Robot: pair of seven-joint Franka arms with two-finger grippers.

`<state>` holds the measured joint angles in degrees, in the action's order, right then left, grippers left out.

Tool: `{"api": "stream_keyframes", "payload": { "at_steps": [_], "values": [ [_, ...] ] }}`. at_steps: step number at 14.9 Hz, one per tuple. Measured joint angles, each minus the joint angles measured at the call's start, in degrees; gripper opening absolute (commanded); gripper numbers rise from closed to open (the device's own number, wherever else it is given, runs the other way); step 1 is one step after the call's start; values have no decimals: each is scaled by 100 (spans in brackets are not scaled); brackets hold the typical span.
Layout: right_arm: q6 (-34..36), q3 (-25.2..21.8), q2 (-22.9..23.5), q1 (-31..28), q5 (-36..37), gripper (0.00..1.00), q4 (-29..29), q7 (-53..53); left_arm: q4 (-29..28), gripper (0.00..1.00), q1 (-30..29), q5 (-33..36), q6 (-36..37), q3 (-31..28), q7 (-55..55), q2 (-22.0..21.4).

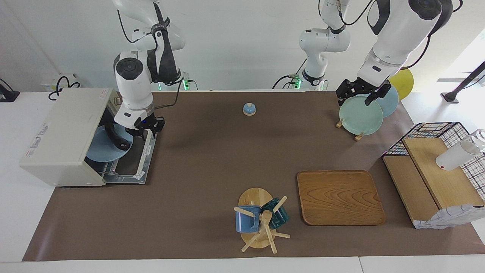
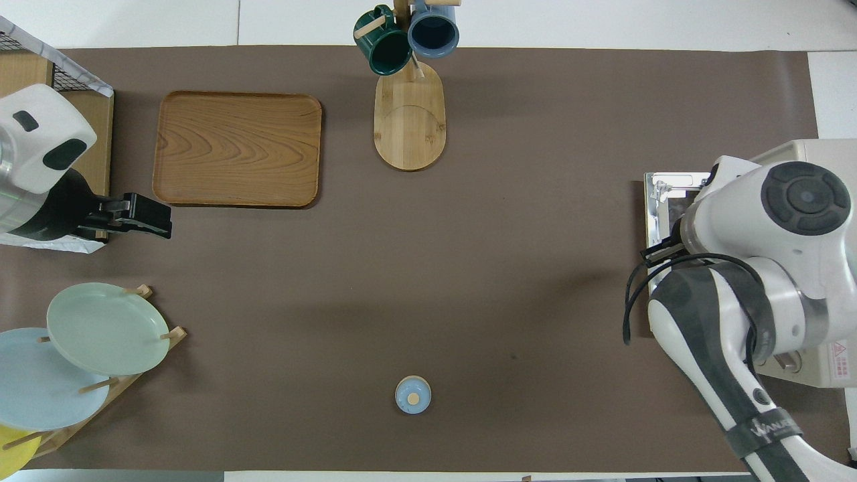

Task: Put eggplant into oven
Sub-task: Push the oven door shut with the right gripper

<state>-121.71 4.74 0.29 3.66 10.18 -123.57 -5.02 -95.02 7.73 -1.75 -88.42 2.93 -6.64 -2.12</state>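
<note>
We guess the shiny eggplant (image 1: 116, 138) in the oven (image 1: 60, 132) slips easily, so hold its middle softly; the left end effector (image 1: 358, 98) is wide open, the right end effector (image 1: 148, 129) we cannot tell

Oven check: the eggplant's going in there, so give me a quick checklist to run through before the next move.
1. Oven door dropped open: ok.
2. Eggplant lying on the blue plate in the oven's opening: ok.
3. Eggplant far enough in for the door to shut: cannot tell.
4. Right gripper, over the open door, free of the eggplant: cannot tell.
5. Left gripper open, waiting beside the green plate: ok.
</note>
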Motion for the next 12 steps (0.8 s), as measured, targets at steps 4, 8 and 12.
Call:
{"api": "stream_keyframes", "payload": {
  "at_steps": [4, 8, 12],
  "values": [
    [-675, -8, 608, 129, 6, 0, -167, 362, 0, 100, -4, 0, 0, -12, 0, 0],
    [-789, -67, 850, 35, 145, 0, -176, 362, 0, 100, -8, 0, 0, -17, -1, 0],
    [-781, -71, 849, -205, 167, 0, -236, 362, 0, 100, -8, 0, 0, -17, 0, 0]
  ]
}}
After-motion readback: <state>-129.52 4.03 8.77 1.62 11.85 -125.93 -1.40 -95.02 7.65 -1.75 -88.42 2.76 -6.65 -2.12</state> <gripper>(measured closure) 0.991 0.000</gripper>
